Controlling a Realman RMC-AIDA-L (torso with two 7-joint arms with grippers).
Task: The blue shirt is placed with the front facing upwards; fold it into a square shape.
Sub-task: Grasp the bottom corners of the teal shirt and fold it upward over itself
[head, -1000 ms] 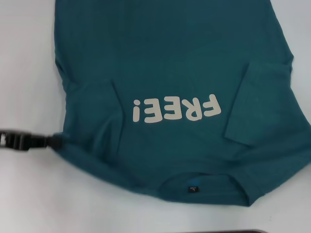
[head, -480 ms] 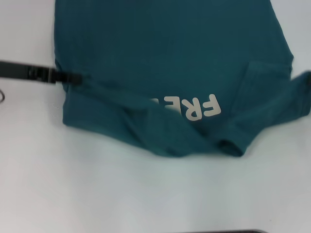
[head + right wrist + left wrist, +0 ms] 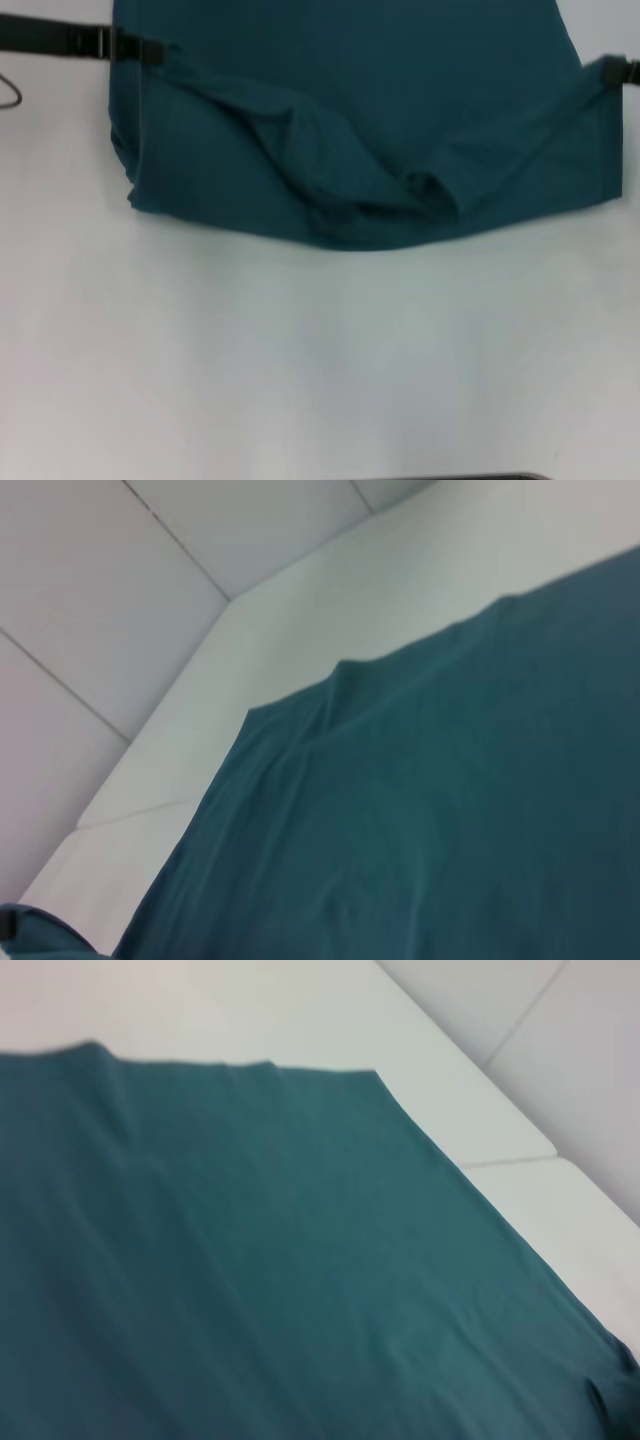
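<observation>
The blue shirt (image 3: 340, 110) lies across the far half of the white table, its near part folded over so only plain teal cloth shows and the lettering is hidden. A sagging fold (image 3: 330, 190) hangs in the middle between the two held corners. My left gripper (image 3: 150, 50) is at the shirt's upper left corner, shut on the cloth. My right gripper (image 3: 612, 70) holds the right corner at the picture's edge. Both wrist views show the teal shirt (image 3: 260, 1260) (image 3: 450, 810) over the white table.
The white table (image 3: 300, 360) stretches bare in front of the shirt. A dark strip (image 3: 470, 477) shows at the near edge. A thin cable loop (image 3: 8, 92) lies at the far left. Table edges and pale floor tiles (image 3: 90, 600) appear in the wrist views.
Both grippers have carried the shirt's collar end away from me, over the body. The lettering and the collar are now covered, and the near fold line has moved farther back.
</observation>
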